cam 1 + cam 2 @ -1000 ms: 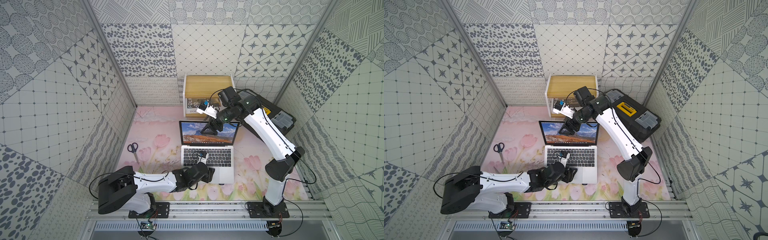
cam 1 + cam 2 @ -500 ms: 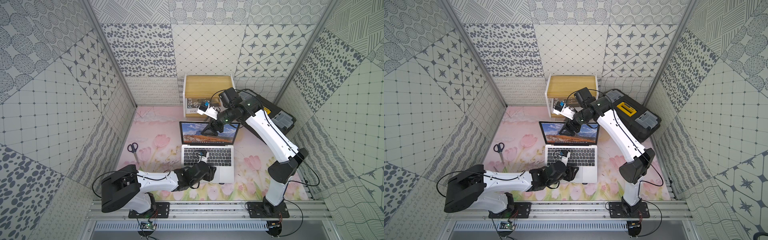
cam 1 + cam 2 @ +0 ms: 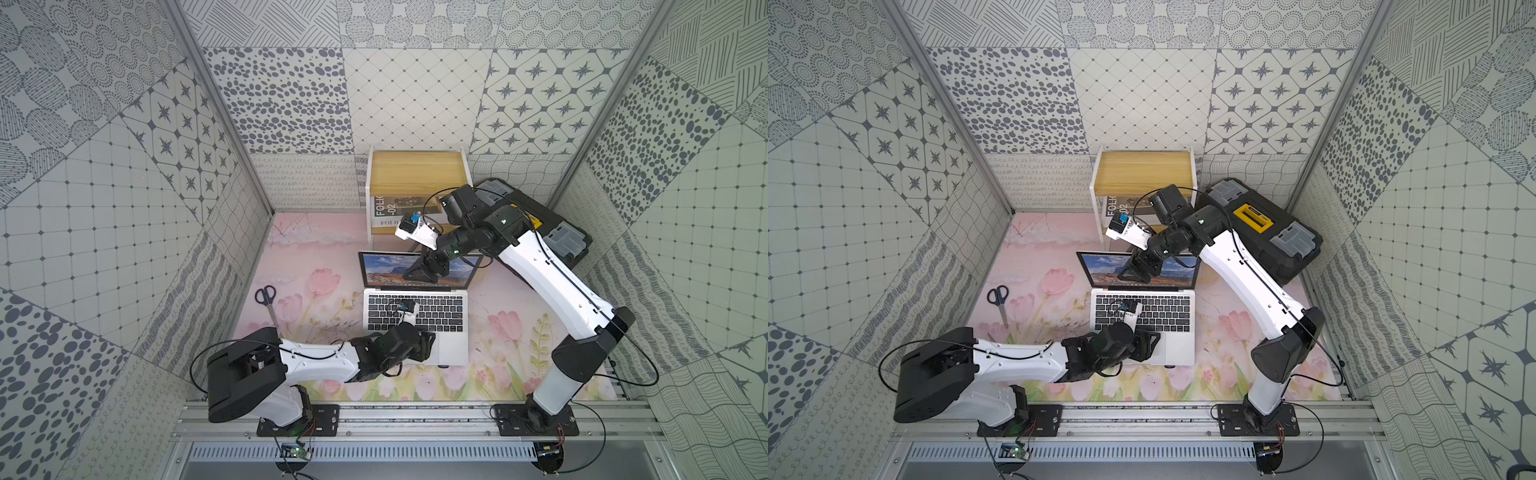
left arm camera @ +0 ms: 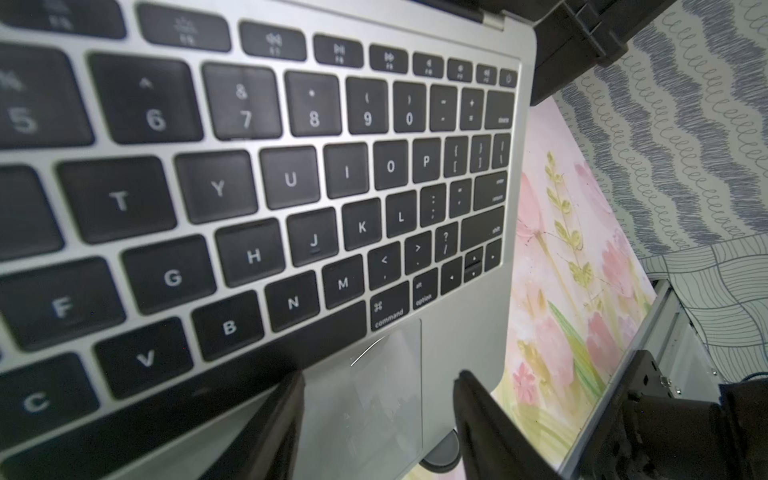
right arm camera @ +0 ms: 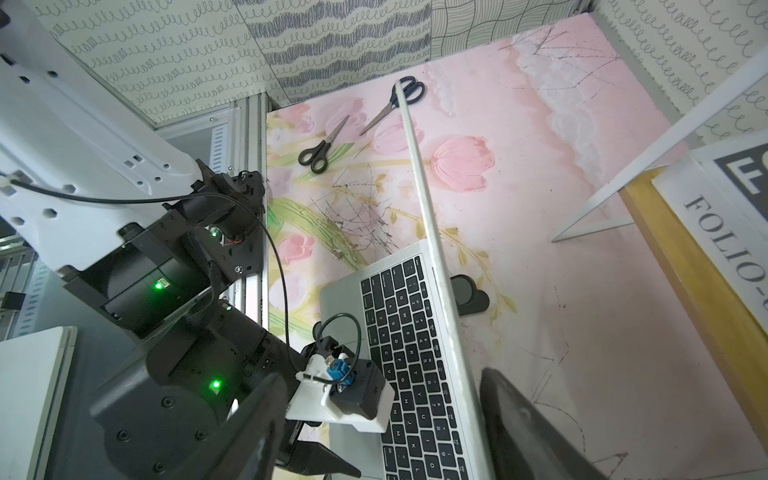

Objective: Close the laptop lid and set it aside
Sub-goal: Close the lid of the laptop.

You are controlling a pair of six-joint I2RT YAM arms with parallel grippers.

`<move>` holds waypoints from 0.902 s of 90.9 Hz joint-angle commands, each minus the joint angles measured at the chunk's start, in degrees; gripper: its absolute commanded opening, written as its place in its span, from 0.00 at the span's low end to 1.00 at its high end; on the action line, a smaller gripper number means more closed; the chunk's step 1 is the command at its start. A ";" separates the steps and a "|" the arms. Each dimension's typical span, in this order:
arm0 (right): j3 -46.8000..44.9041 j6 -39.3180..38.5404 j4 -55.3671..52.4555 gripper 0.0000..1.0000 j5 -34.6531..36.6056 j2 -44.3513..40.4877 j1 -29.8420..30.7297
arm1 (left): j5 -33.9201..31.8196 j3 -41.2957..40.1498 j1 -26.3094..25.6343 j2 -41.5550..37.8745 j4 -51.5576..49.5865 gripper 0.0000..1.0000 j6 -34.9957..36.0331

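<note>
Laptop (image 3: 451, 345) sits open in the middle of the flowered mat (image 3: 316, 249), keyboard (image 3: 415, 311) on the side nearest the arms' bases, and the laptop lid (image 3: 382, 270) stands raised with its mountain picture showing. Your right gripper (image 3: 424, 272) comes in from above at the lid's top edge. In the right wrist view its jaws are spread wide, one finger (image 5: 257, 424) on the display side and the other on the back, with the thin silver edge running between them and nothing clamped. Your left gripper (image 4: 378, 386) is down low over the trackpad (image 4: 386, 374), jaws parted as well, dark fingers (image 4: 278, 415) on either side of it; whether they touch the surface, you can't tell. Off to your left, a pair of scissors (image 3: 266, 297) lies on the mat well apart from the laptop. A black toolbox (image 3: 569, 245) sits beyond your right arm, and a wooden shelf (image 3: 415, 174) stands just behind the lid.
</note>
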 commanded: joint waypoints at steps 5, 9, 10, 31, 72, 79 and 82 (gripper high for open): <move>-3.86 3.39 -1.79 0.77 -1.14 -2.04 2.75 | -4.01 -1.30 1.48 1.40 -16.43 0.61 -1.65; -5.04 3.98 -1.19 0.77 -0.67 -2.79 3.38 | -4.07 -1.35 1.51 1.33 -16.47 0.61 -1.63; -5.32 4.18 -1.02 0.77 -0.57 -2.99 3.44 | -4.12 -1.36 1.51 1.31 -16.40 0.61 -1.61; -10.35 7.24 2.95 0.77 0.04 -6.77 5.13 | -4.09 -1.55 1.51 0.47 -16.48 0.62 -1.40; -13.55 7.63 5.15 0.71 2.15 -7.32 5.30 | -7.26 -4.19 1.60 -8.31 -21.03 0.68 -3.18; -13.73 7.62 5.24 0.70 2.08 -7.31 5.18 | -8.44 -4.53 1.97 -11.12 -24.01 0.70 -3.63; -13.77 7.63 5.37 0.70 2.07 -7.27 5.21 | -8.93 -4.69 2.23 -12.43 -25.28 0.70 -3.79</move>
